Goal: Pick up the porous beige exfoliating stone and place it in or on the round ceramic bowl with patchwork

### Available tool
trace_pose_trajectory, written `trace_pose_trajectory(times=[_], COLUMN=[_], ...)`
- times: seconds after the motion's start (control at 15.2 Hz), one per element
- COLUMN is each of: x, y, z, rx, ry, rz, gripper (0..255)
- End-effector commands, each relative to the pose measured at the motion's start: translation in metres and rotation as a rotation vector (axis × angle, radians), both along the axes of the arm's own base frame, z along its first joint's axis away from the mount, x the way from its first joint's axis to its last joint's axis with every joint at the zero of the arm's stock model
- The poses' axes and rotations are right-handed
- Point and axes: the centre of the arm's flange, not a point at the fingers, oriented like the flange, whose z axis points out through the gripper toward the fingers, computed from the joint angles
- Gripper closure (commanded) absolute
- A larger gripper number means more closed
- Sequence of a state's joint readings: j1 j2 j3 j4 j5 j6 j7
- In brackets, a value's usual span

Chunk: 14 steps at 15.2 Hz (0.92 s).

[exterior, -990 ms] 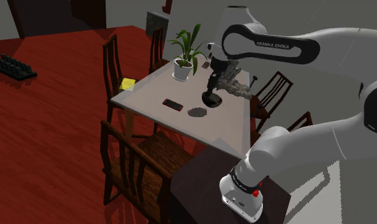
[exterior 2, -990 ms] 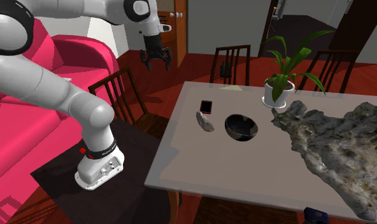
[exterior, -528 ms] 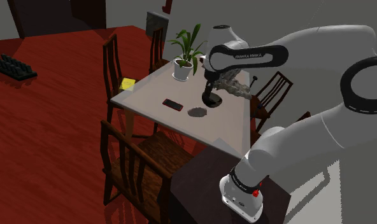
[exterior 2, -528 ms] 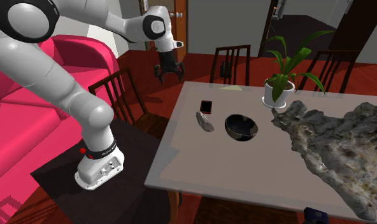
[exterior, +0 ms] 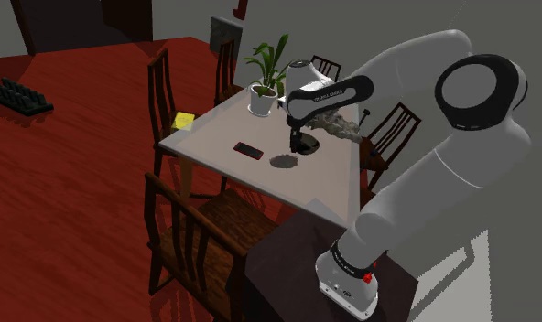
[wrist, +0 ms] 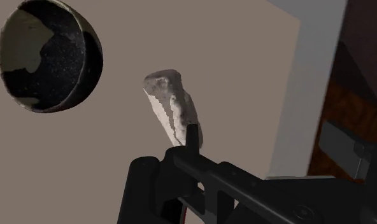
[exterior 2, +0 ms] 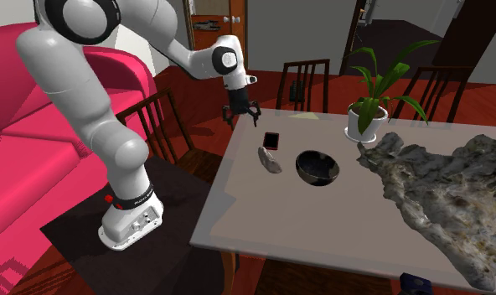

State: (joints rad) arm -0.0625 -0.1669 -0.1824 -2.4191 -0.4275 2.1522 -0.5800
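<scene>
- Lying flat on the pale desk, the rough, pale grey exfoliating stone is free, with nothing touching it.
- The round bowl, dark with lighter patches inside, stands just beside the stone on the second exterior view's right, with a small gap between them.
- A black phone with a red edge lies near the stone, on the side away from the bowl.
- The gripper hangs in the air above the robot's side of the desk, near the stone, its fingers spread apart and holding nothing.
- Farther along the desk stand a potted plant and a large grey rock-like mass.
- Dark wooden chairs ring the desk, and a pink sofa stands behind the arm.
</scene>
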Motion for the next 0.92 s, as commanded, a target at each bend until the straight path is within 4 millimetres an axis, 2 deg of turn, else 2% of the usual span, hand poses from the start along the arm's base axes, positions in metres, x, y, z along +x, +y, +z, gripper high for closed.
trace_pose_trajectory(times=[0.0, 0.53, 0.86], x=[0.013, 0.057, 0.055], y=[-0.012, -0.060, -0.071], z=[-0.022, -0.105, -0.127], rx=[-0.018, -0.088, -0.091], ry=[0.021, 0.102, 0.105], rz=[0.031, 0.144, 0.148], gripper=[0, 0, 0])
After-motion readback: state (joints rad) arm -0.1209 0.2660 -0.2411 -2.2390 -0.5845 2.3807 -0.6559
